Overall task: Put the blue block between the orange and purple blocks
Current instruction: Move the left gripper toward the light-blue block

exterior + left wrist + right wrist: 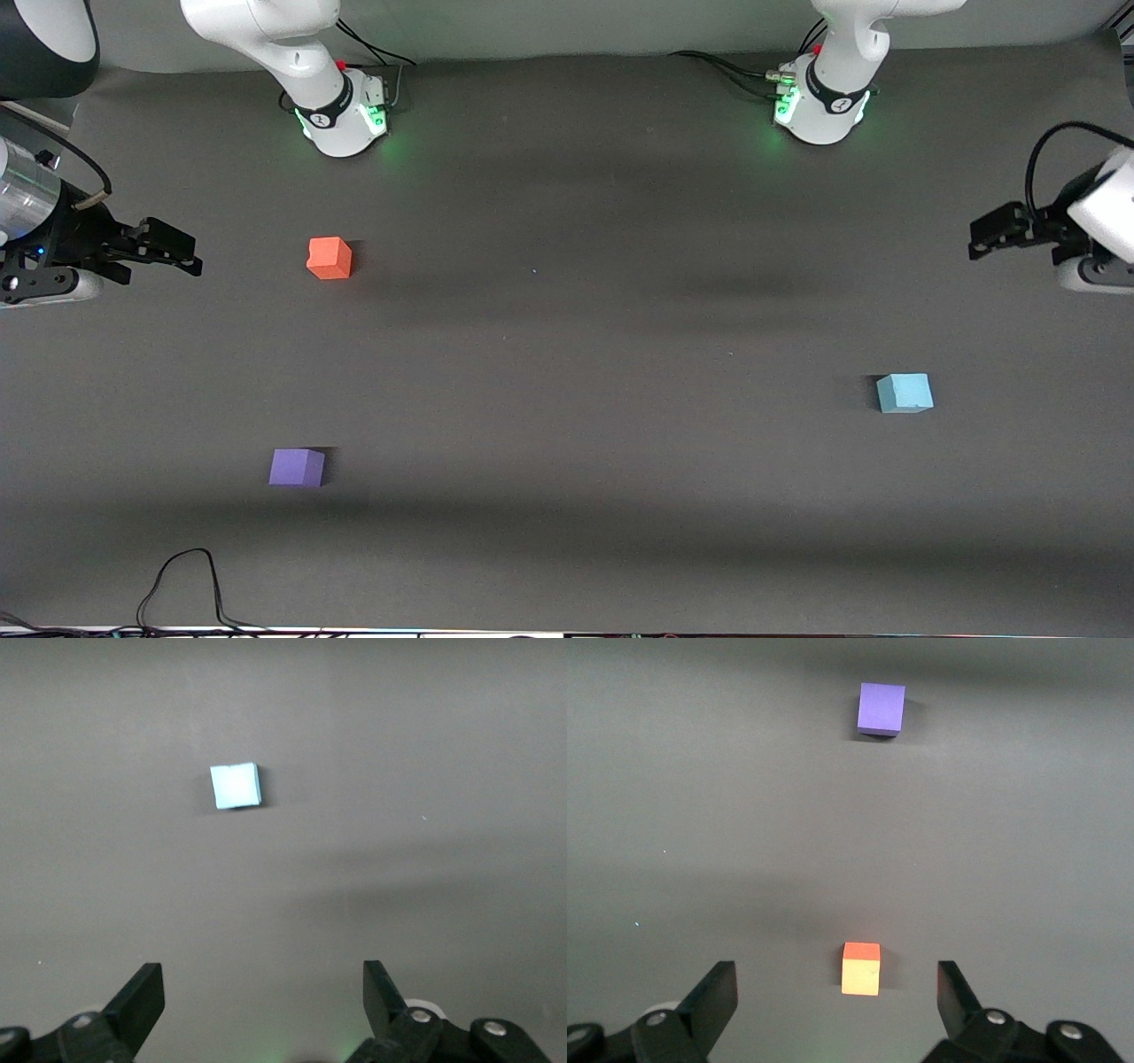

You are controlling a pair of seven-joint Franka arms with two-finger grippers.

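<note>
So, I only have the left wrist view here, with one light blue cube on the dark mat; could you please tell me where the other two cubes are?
Observer: The small orange-red matte cube and small violet-purple matte cube both sit toward the right arm's end of the table, the purple one nearer the front camera.
Operator: Is the gap between them free?
Observer: Yes, bare dark grey mat lies between them.
Operator: And where is the right gripper?
Observer: The right gripper hangs at the right arm's end of the table, fingers open, with the orange cube showing between them in its wrist view.
</note>
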